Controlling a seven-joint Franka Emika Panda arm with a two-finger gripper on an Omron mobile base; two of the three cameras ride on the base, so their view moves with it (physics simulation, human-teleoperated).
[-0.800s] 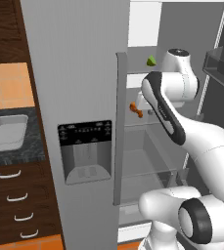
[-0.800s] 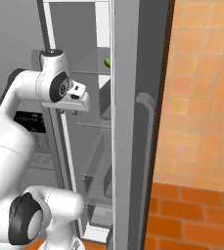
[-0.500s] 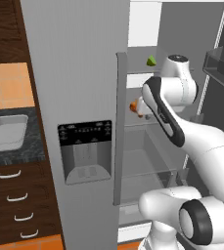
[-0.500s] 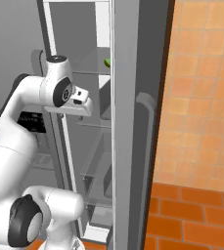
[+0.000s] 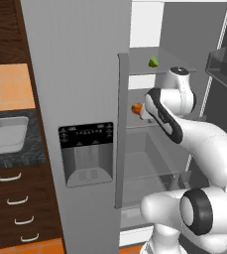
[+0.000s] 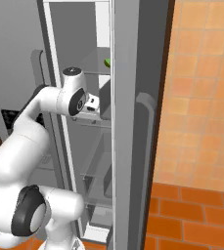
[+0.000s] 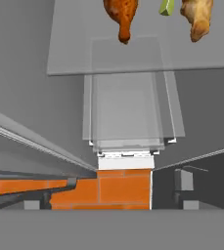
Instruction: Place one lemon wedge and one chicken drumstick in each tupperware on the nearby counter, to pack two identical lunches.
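Item: lunch packing, early stage, nothing packed as far as the frames show

- Refrigerator (image 5: 75,74): right door open, arm reaching into the compartment at the level of a glass shelf (image 7: 133,53)
- Gripper (image 6: 93,103): up in the open fridge beside the shelf edge; jaws stand wide, nothing between them; fingertips themselves cannot be made out in the hand view
- Chicken drumstick, first (image 7: 122,14): orange-brown, lying on the glass shelf, thin bone end pointing toward the camera; the same orange shape shows just beside the hand in the left base view
- Chicken drumstick, second (image 7: 197,17): paler brown, on the same shelf, apart from the first
- Lemon wedge (image 7: 167,7): yellow-green, on the shelf between the two drumsticks, close to the second
- Lemon wedge, other (image 5: 154,61): on a higher shelf of the fridge, also visible as a green spot in the right base view
- Tupperware (image 5: 7,135): one light-grey container on the black speckled surface (image 5: 16,158) to the left of the fridge, above dark drawers; appears empty; the second container cannot be seen

Done: fridge opened, arm brought to the food
Left, by judgement: all four items to be grasped and carried to the containers; first drumstick looks the nearest candidate
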